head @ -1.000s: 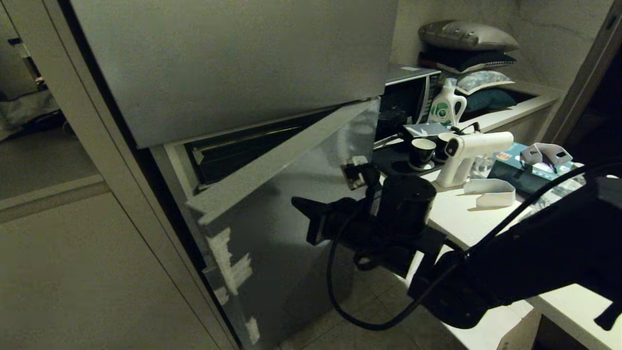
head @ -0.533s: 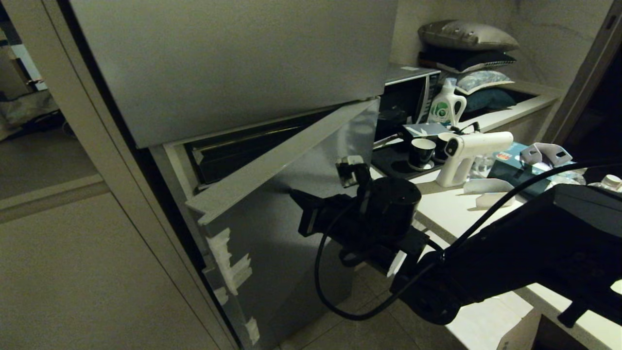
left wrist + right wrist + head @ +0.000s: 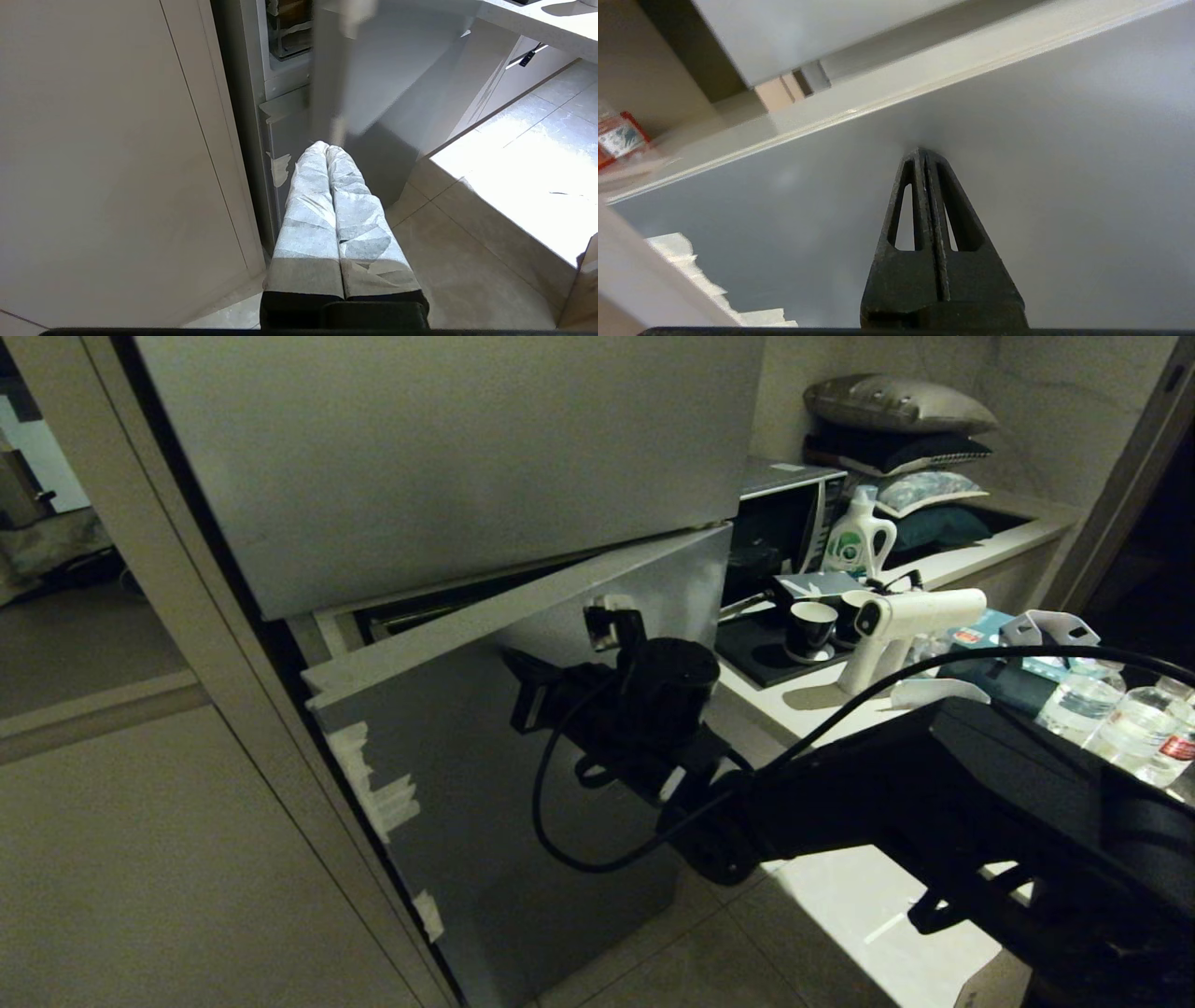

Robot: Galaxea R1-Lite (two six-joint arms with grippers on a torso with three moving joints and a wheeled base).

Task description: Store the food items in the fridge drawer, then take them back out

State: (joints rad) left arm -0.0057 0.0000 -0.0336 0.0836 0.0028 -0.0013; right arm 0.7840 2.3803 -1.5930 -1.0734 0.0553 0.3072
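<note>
My right tool [image 3: 924, 156] has its fingers pressed flat together with nothing between them, and its tip sits on the grey face of the lower fridge door [image 3: 560, 775], a little below that door's top edge. I judge the step in hand to be pushing this door shut. To do it well I want the tip square to the panel so it does not skate sideways, and a slow, even push, easing off as the gap narrows so the door seats without a slam. Just past the tip, between this door and the upper door [image 3: 439, 457], a dark slot is open. The fridge drawer and the food items must lie behind the panel; I can see only a sliver of them. My left tool [image 3: 328, 150] hangs low by the floor tiles, its wrapped fingers closed on nothing, pointing at the door's lower edge. Off to the right of the working tool, the counter [image 3: 868, 905] carries water bottles [image 3: 1120, 723], clear of my arm.
</note>
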